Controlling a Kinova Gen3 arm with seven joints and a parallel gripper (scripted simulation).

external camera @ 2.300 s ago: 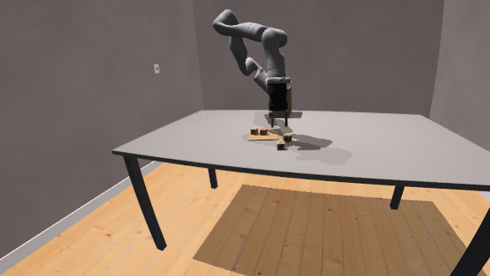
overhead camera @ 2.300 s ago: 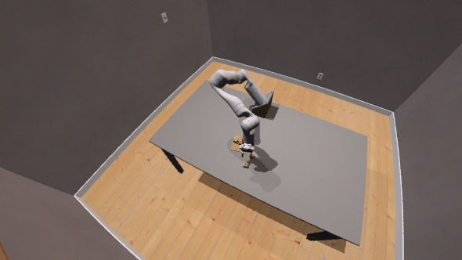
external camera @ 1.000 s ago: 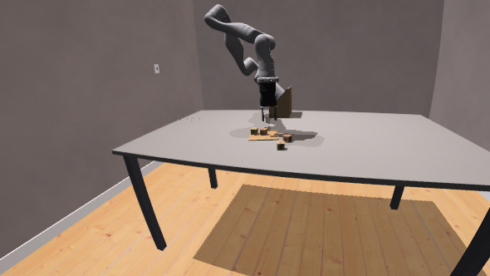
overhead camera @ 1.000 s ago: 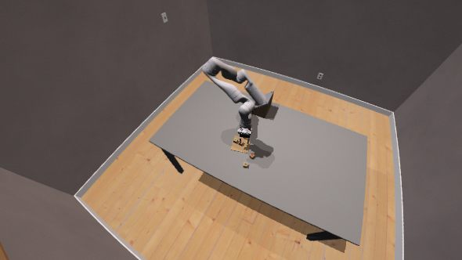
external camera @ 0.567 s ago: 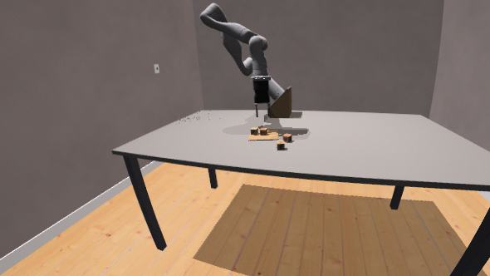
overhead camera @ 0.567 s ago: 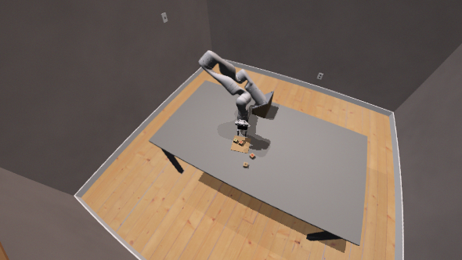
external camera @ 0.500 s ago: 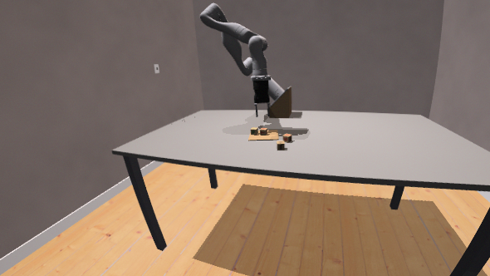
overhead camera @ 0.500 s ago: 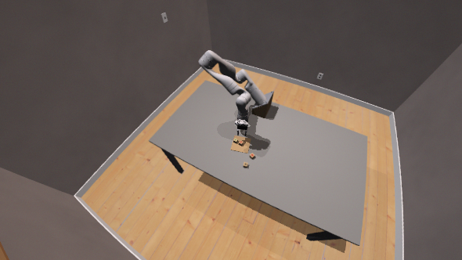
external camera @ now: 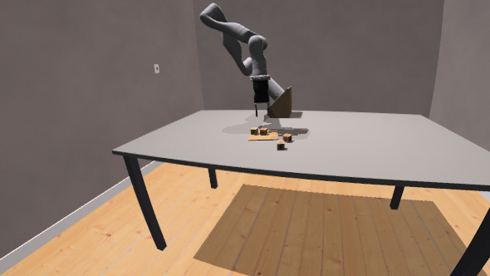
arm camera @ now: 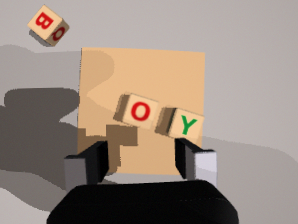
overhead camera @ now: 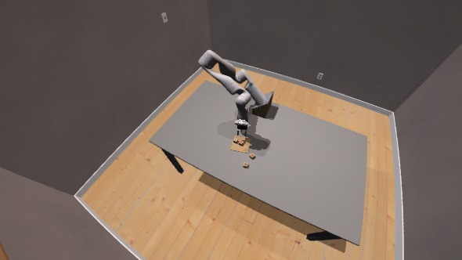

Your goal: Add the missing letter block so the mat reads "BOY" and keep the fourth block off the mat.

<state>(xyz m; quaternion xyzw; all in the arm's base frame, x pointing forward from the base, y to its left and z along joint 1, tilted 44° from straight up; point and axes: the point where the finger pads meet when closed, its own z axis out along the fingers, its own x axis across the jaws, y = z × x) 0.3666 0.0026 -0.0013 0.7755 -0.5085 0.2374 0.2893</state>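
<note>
The black two-finger gripper [overhead camera: 242, 134] [external camera: 262, 115] [arm camera: 141, 153] is hovering wide open, holding nothing. On the flat tan square mat [overhead camera: 240, 149] [external camera: 262, 138] [arm camera: 150, 65], the wooden block with a red O [overhead camera: 241, 142] [external camera: 263, 131] [arm camera: 140, 111] and the wooden block with a green Y [overhead camera: 236, 140] [external camera: 254, 131] [arm camera: 186, 124] are already reading "OY"; the red-B wooden block [overhead camera: 252, 156] [external camera: 287, 137] [arm camera: 44, 21] is lying off it, still needing turning and placing.

Beyond the jaws, the mat [overhead camera: 240, 149] [external camera: 263, 137] [arm camera: 142, 67] looks smooth and matt, the O block [overhead camera: 241, 142] [external camera: 263, 131] [arm camera: 140, 111] like pale wood, and the tabletop [overhead camera: 313, 157] [external camera: 353, 145] [arm camera: 250, 65] around them matt grey.
</note>
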